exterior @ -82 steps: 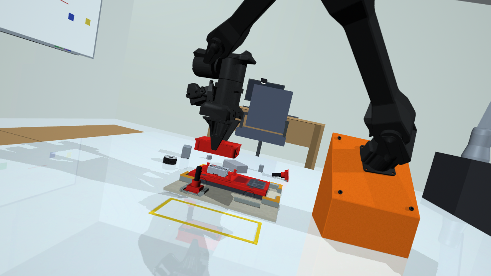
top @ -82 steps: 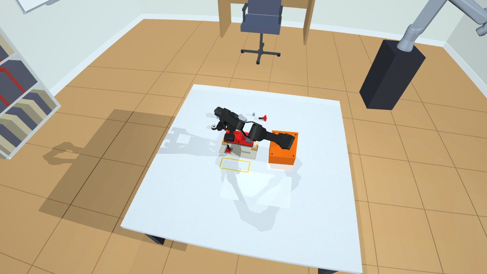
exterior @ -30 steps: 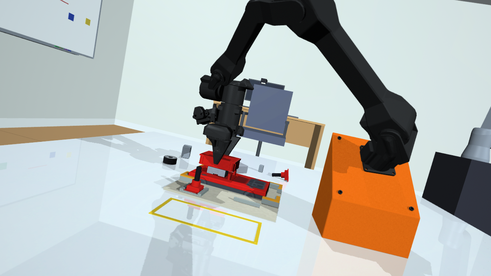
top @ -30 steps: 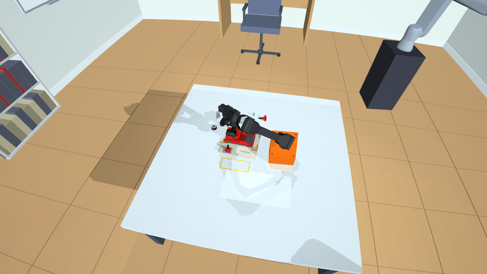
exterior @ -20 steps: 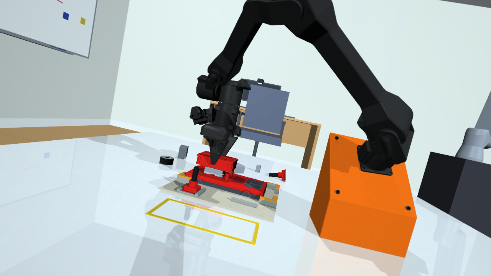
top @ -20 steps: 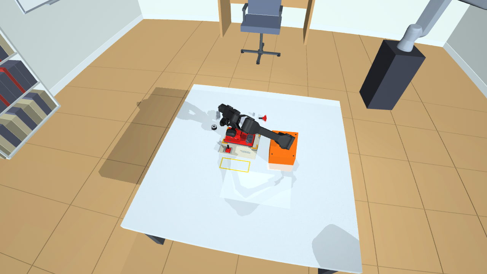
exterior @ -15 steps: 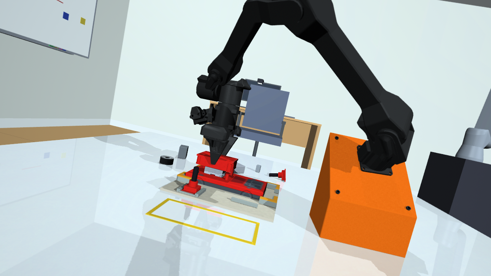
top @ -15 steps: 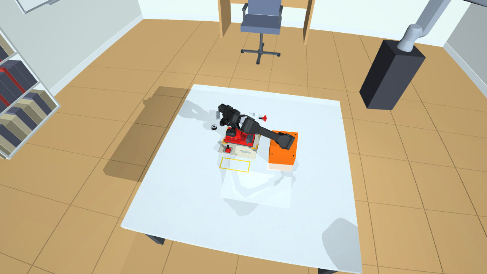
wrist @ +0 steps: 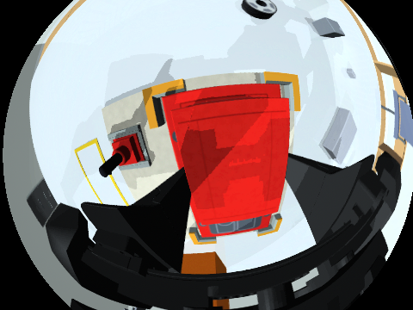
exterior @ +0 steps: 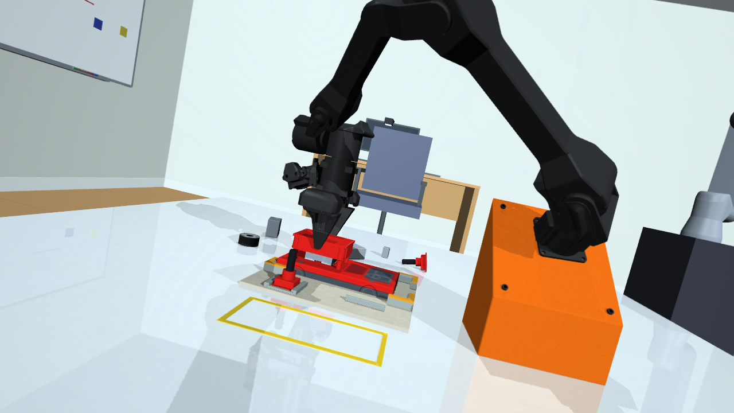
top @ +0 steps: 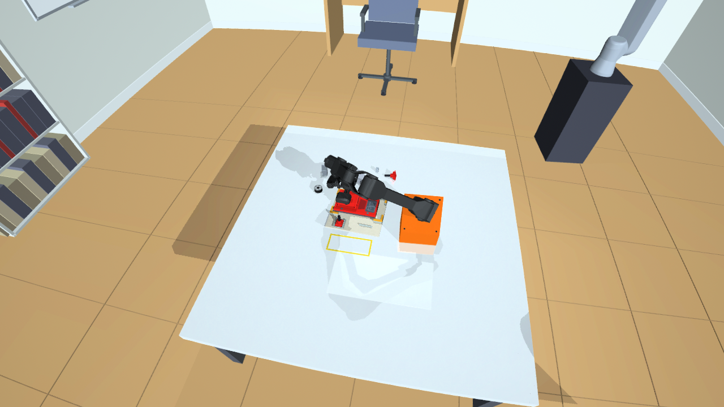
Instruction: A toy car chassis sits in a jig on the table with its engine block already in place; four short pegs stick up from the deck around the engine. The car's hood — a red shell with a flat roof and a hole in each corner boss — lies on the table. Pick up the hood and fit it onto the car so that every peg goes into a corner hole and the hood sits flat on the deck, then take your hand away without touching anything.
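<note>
The red hood (exterior: 320, 245) (wrist: 234, 172) is roof up between the fingers of my gripper (exterior: 328, 237) (wrist: 237, 164), which is shut on its two long sides. It is over the engine area of the red chassis (top: 371, 206) (exterior: 356, 270) (wrist: 267, 89). In the exterior view a gap with part of the engine shows below the hood's side wall, and its corner bosses reach down close to the deck. Whether they touch it I cannot tell. The chassis sits in the jig (top: 374, 229) (exterior: 390, 319) (wrist: 202, 82). The pegs and the corner holes are hidden.
A red part with an upright black handle (exterior: 291, 260) (wrist: 113, 164) stands on the jig beside the chassis. A wheel (top: 318, 189) (exterior: 249, 240), a grey block (exterior: 273, 226) (wrist: 328, 27) and a red part (top: 393, 175) (exterior: 421, 261) lie behind. The orange box (top: 422, 230) (exterior: 554, 328) carries the arm.
</note>
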